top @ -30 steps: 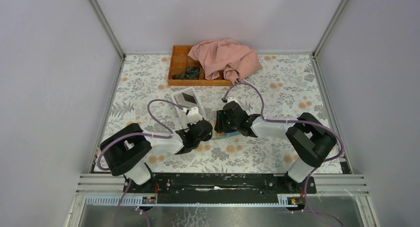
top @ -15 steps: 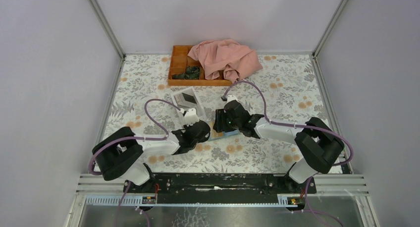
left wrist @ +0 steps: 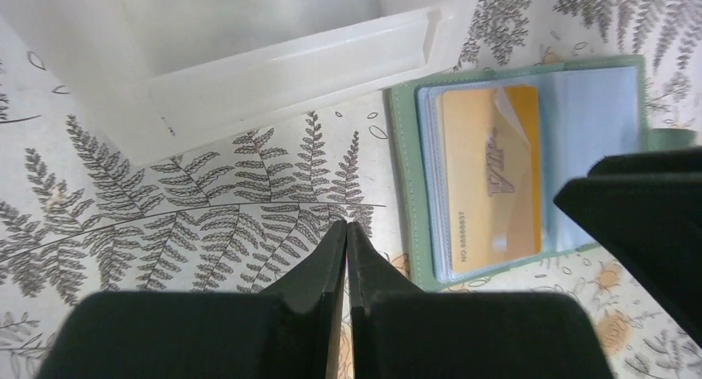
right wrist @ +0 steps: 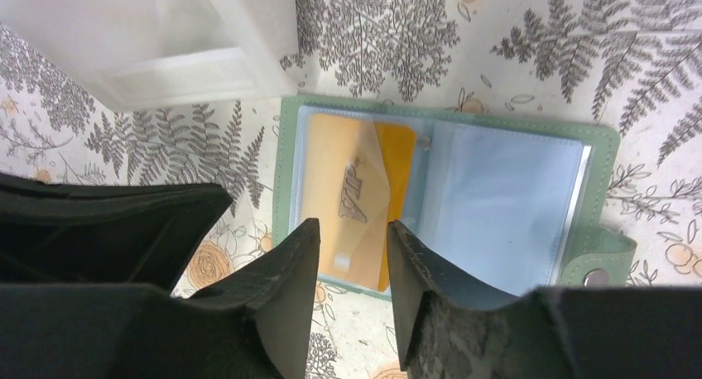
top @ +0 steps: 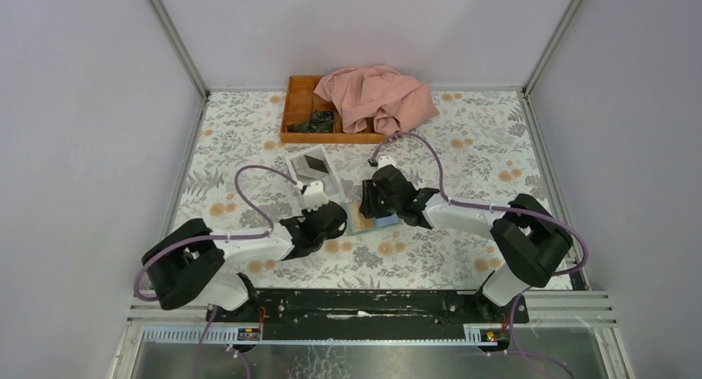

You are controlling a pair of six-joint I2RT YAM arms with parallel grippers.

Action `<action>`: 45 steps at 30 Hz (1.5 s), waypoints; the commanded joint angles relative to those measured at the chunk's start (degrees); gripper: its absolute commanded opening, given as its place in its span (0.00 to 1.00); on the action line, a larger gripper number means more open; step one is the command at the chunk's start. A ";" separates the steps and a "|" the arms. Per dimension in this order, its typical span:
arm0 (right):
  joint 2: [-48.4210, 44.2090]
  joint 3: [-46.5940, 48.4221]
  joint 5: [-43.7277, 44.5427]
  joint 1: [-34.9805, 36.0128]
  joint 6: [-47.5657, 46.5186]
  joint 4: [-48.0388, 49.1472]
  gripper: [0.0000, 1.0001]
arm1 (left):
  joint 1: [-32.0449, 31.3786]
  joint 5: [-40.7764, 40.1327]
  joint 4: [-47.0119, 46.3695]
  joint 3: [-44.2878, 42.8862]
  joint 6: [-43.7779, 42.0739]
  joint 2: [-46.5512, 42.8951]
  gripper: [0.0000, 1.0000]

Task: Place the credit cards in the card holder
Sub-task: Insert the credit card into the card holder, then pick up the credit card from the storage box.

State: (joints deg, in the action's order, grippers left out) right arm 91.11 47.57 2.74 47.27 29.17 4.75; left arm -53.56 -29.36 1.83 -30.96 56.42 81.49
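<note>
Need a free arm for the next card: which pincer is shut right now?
The left pincer: its fingers are pressed together with nothing between. The right pincer shows a clear gap, over the orange card.

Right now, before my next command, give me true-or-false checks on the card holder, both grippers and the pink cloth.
The card holder lies open. True.
The left gripper is wide open. False: its fingers are pressed together.
An orange card sits in one sleeve. True.
The right gripper holds a card. False: its jaws stand apart, empty.
The pink cloth covers the card holder. False: it lies on the orange tray.
</note>
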 commanded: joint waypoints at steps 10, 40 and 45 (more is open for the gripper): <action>2.75 14.88 1.56 1.56 -7.10 -4.81 0.41 | 0.27 -11.31 11.22 0.51 -1.05 -23.72 0.47; 39.27 66.65 -3.66 3.32 -15.43 -20.92 0.55 | 25.05 -5.31 7.06 1.74 4.20 -22.67 0.84; 41.89 70.45 -3.09 3.16 -15.95 -22.37 0.56 | 26.84 -3.64 5.30 2.49 4.83 -20.94 0.83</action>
State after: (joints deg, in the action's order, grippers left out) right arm 131.98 113.30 -0.14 50.11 14.63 -16.29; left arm -28.03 -34.41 12.05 -29.45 60.14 59.81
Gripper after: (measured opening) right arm 0.558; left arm 0.839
